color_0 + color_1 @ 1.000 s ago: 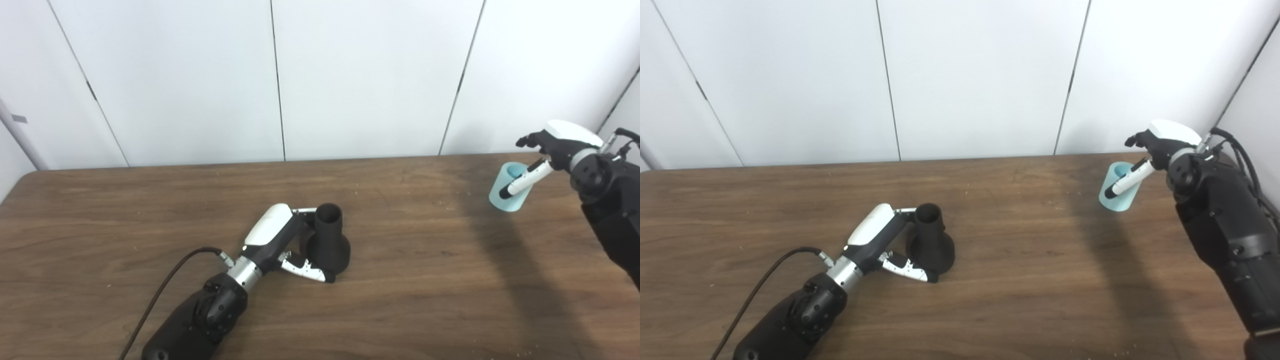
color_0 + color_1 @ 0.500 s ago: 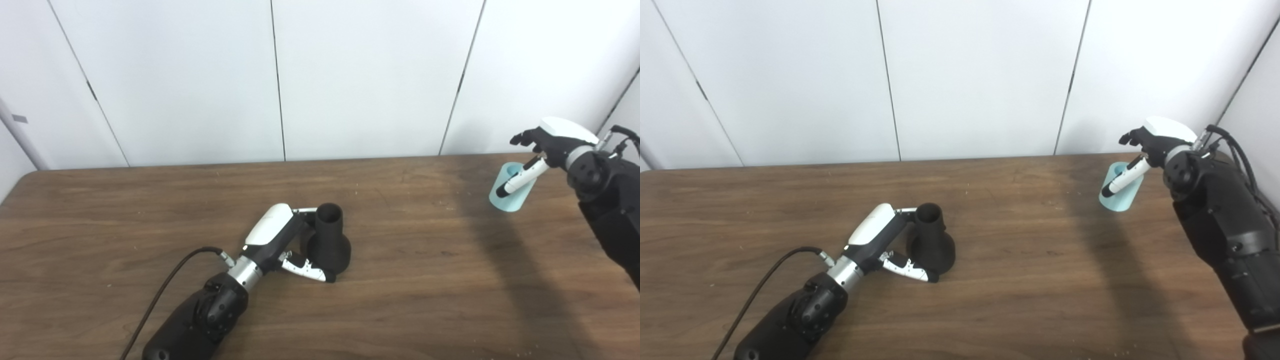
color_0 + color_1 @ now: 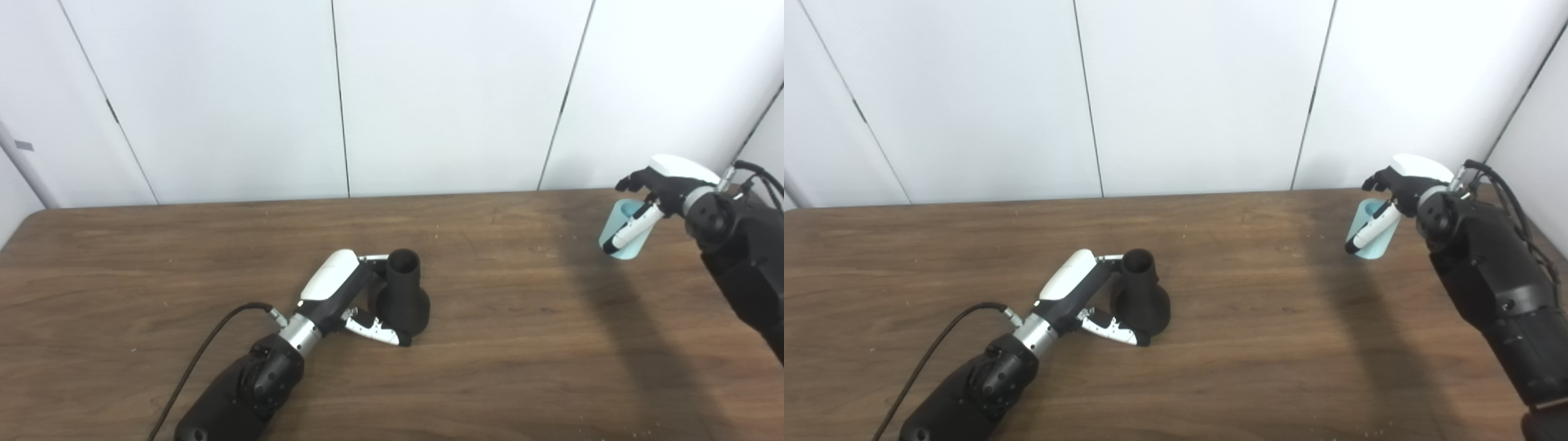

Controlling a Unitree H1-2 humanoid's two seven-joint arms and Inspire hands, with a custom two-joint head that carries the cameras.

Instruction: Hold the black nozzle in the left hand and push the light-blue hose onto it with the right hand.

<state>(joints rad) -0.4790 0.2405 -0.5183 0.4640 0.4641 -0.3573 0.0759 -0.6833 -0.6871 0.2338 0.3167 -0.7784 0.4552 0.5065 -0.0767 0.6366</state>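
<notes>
The black nozzle [image 3: 402, 301] stands upright on the wooden table [image 3: 502, 355], narrow neck up, a little left of centre. My left hand [image 3: 335, 283] is wrapped around it, fingers behind the neck and white thumb against the front of the wide base. At the far right, a short light-blue hose [image 3: 633, 242] stands on the table, leaning slightly. My right hand [image 3: 666, 179] is on it from above, the thumb lying across its front and the dark fingers over its far rim. The hose's back side is hidden.
A black cable [image 3: 199, 358] runs from my left wrist to the bottom edge. White wall panels stand right behind the table's far edge. A wide stretch of bare wood lies between nozzle and hose.
My right hand has shifted left and dropped lower over the hose, with its thumb now steeper across the front. The left hand and the nozzle have stayed still.
</notes>
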